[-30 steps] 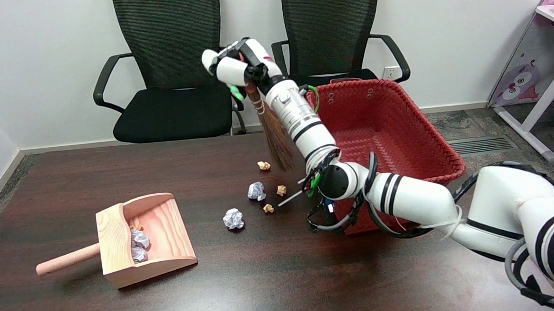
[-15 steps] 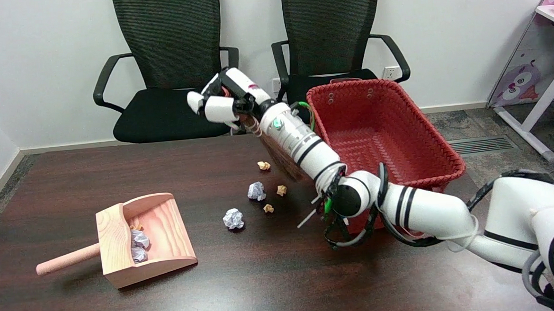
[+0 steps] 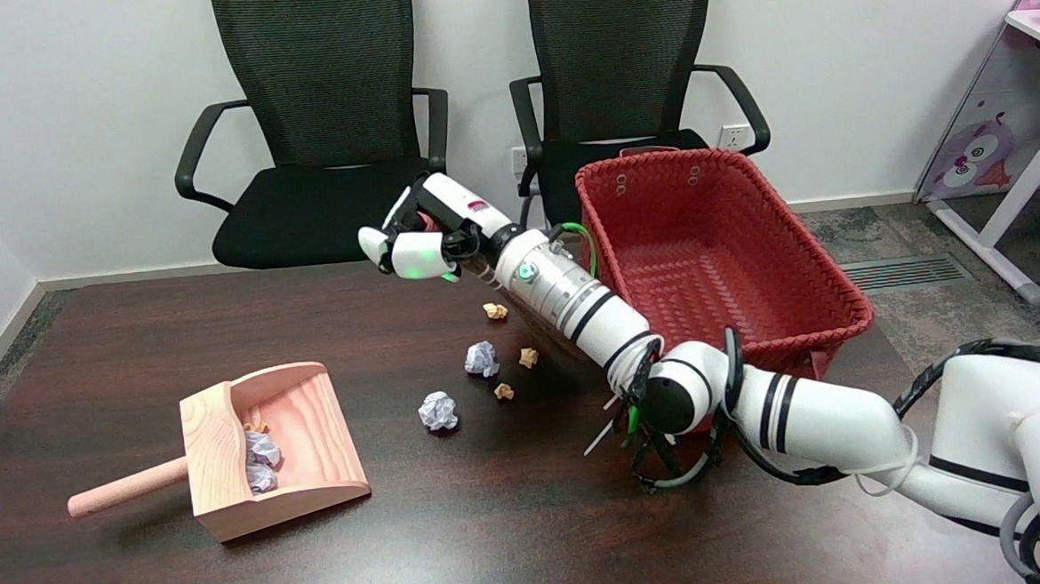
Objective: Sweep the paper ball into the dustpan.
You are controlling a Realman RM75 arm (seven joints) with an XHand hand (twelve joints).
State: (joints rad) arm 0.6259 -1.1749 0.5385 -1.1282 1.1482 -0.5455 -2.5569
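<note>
Left of the black-and-white right hand (image 3: 419,239), a pale pink wooden dustpan (image 3: 266,448) shows reddish grain. Nearer it lie white (image 3: 438,411) and tan (image 3: 529,356) paper balls; right, a red woven basket (image 3: 722,246).

The broom (image 3: 482,274) in the right hand (image 3: 424,235) is almost wholly hidden behind the forearm below it.

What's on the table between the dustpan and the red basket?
In the head view, five loose paper balls lie there: two white ones and three small tan ones, between the dustpan and the basket.
</note>
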